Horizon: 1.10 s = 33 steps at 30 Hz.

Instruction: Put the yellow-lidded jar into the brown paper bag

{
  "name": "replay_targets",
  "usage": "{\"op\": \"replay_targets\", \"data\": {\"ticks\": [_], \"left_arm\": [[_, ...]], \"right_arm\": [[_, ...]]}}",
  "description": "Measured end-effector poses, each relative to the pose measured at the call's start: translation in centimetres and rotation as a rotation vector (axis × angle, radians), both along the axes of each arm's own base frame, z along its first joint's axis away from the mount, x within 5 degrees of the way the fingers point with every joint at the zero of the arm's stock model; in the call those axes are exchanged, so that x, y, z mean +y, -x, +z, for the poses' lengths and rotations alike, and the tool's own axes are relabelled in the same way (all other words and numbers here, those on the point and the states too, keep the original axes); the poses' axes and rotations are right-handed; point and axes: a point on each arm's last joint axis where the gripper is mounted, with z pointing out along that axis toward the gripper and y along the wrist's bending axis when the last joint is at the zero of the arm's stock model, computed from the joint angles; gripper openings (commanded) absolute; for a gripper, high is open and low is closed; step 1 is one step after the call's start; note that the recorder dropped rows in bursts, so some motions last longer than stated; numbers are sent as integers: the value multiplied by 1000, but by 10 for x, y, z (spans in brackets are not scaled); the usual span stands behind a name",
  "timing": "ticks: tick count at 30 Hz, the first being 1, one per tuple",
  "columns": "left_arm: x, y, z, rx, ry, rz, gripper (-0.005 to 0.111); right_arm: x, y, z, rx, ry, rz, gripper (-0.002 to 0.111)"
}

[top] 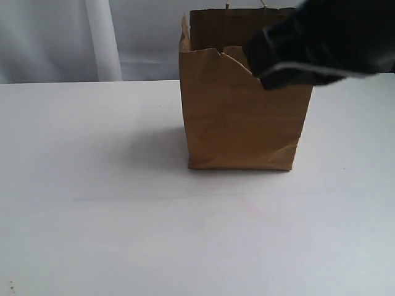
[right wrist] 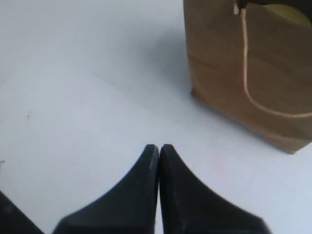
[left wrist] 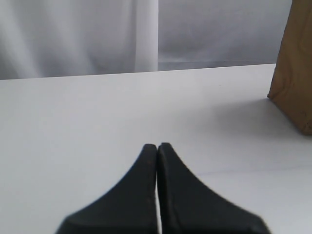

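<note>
The brown paper bag [top: 244, 117] stands upright on the white table, its top edge uneven and torn at the front left. In the right wrist view the bag [right wrist: 219, 63] shows a thin cord handle [right wrist: 245, 73], and a sliver of the yellow-lidded jar's lid [right wrist: 288, 11] peeks from inside the bag's mouth; the jar's body is hidden. My right gripper [right wrist: 159, 146] is shut on nothing, over bare table beside the bag. My right arm [top: 321, 43] blurs across the bag's upper right. My left gripper [left wrist: 157, 145] is shut and empty, away from the bag [left wrist: 295, 73].
The white table [top: 92, 185] stretches wide to the left and front of the bag. A pale curtain [top: 74, 37] hangs behind the table's far edge.
</note>
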Motion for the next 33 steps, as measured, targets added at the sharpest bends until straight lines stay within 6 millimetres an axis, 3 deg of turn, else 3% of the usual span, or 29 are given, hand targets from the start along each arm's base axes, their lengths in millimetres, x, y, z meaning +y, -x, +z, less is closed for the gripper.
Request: {"op": "replay_targets", "data": {"ticks": [3, 5, 7, 13, 22, 27, 33], "left_arm": [[0, 0, 0, 0, 0, 0, 1], [0, 0, 0, 0, 0, 0, 1], [0, 0, 0, 0, 0, 0, 1], [0, 0, 0, 0, 0, 0, 1], [0, 0, 0, 0, 0, 0, 1], [0, 0, 0, 0, 0, 0, 1], [0, 0, 0, 0, 0, 0, 1]], "right_arm": [[-1, 41, -20, -46, -92, 61, 0], [-4, 73, -50, -59, -173, 109, 0], [-9, 89, -72, -110, -226, 118, 0], [-22, 102, -115, -248, -296, 70, 0], [-23, 102, -119, -251, -291, 68, 0], [-26, 99, -116, -365, -174, 115, 0], [-51, 93, -104, -562, -9, 35, 0]]}}
